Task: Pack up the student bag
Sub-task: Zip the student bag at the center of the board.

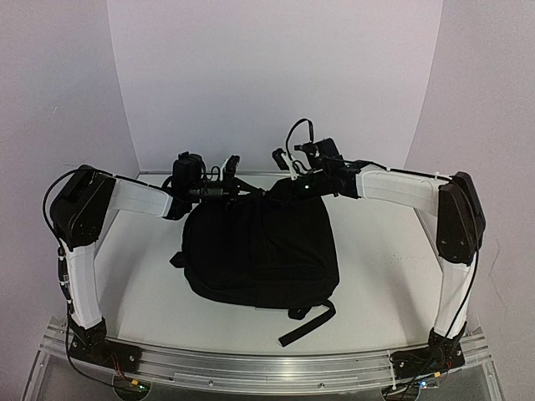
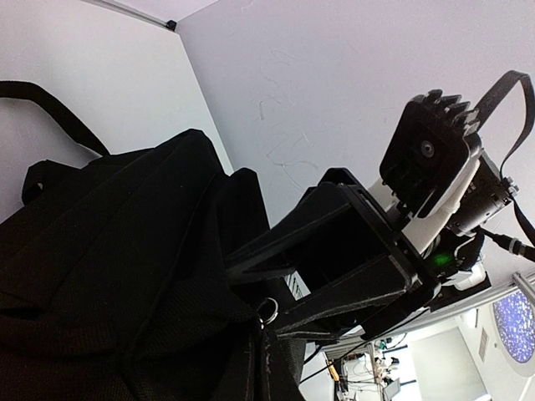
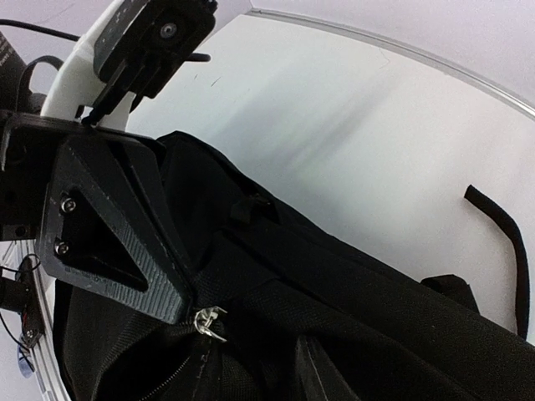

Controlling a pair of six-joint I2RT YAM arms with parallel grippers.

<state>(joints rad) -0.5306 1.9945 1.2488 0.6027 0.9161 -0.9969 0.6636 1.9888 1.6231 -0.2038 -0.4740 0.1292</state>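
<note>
Left wrist view: left tool clamped on the bag. About the right tool I cannot tell; pinch the zipper pull squarely.

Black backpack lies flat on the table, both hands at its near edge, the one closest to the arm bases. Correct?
Not quite. The backpack does lie flat on the table, but the left hand and right hand are at its far edge, the one away from the arm bases. The top external view shows it.
</note>
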